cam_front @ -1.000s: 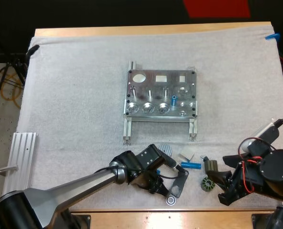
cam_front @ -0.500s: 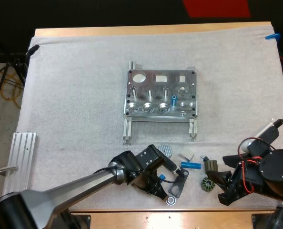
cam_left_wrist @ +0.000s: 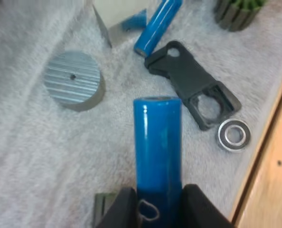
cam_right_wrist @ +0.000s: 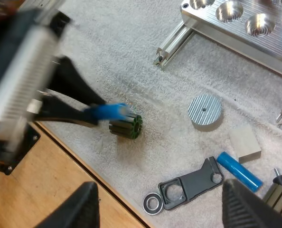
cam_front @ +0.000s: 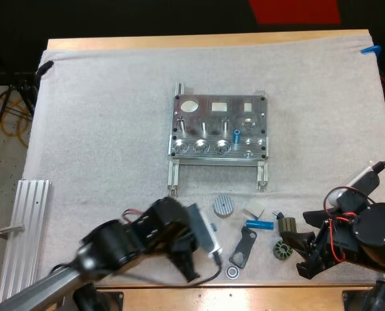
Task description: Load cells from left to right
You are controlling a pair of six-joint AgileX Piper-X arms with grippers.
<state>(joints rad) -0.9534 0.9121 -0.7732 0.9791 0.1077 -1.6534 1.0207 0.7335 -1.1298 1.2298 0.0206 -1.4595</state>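
Steadying the blue cell (cam_left_wrist: 157, 147) before any travel is looking like the key to this step. The left gripper (cam_left_wrist: 155, 204) is pinching it only at one end, fingers pressing on both sides, and most of its length is sticking out free beyond them, so a tilt here would probably be carrying through to the insertion. My right gripper (cam_front: 304, 256) is hanging spread and empty at the near right of the white mat (cam_front: 102, 129), beside a green ridged part (cam_front: 283, 249). Just beyond the held cell, a black bracket (cam_left_wrist: 193, 80), a bearing ring (cam_left_wrist: 234, 135) near the desk (cam_left_wrist: 274, 190) edge, a ridged metal disc (cam_left_wrist: 73, 80) and a second blue cell (cam_left_wrist: 158, 26) are lying loose, and the path should be rising over them rather than brushing them. Farther off, the metal fixture (cam_front: 234, 107) is showing three open round pockets in a row, with an upright cell (cam_front: 236, 136) standing just to their right. Judging by the task, the leftmost pocket (cam_front: 180, 146) is the target, and the cell should be coming down vertical and centred over it.
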